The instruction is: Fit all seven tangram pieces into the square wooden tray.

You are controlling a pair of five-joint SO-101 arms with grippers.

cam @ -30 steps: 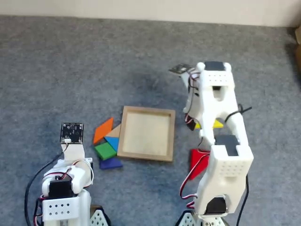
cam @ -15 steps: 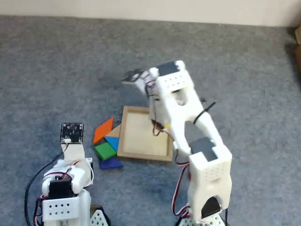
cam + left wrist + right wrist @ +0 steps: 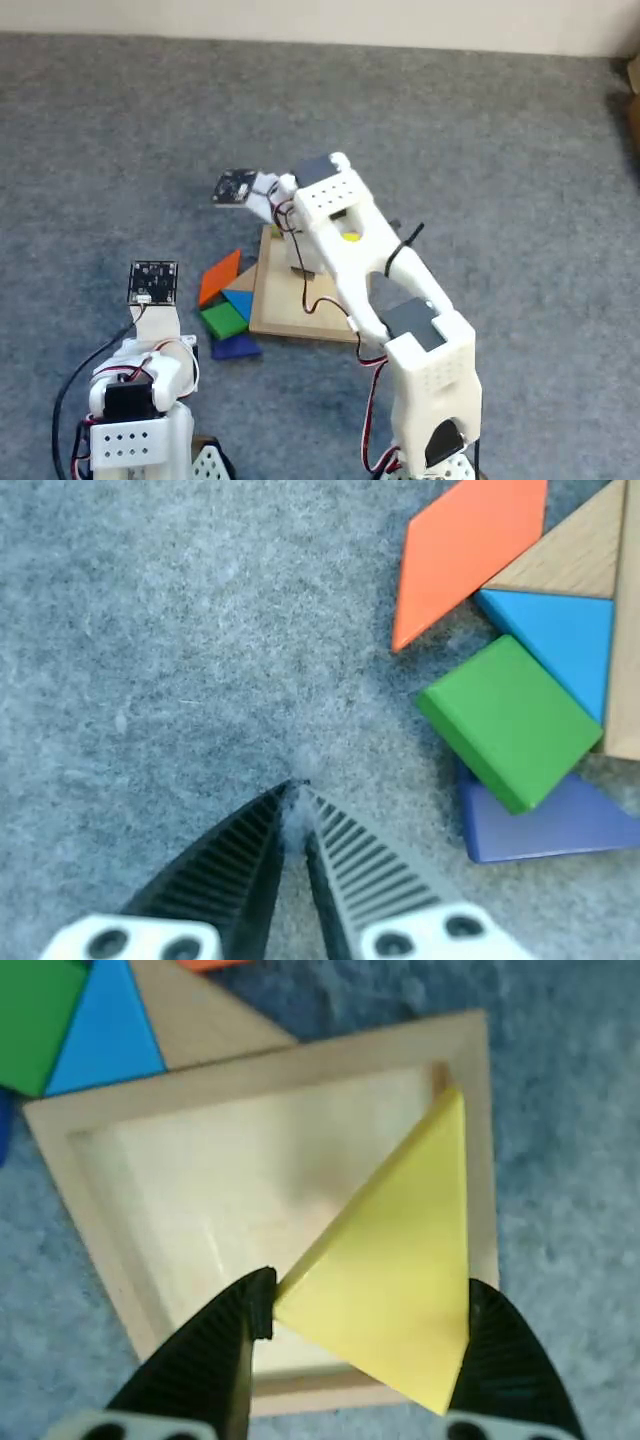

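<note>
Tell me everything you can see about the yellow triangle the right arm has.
The yellow triangle is a flat, smooth-faced piece, seemingly painted wood, with sharp corners. The right gripper holds it by two edges between its black fingers. It sits over the wooden tray, one corner near the tray's rim; whether it touches the tray floor I cannot tell.

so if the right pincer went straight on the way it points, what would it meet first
Probably the bare floor of the wooden tray, just beneath the yellow triangle that the right pincer holds; how high it hangs is unclear.
</note>
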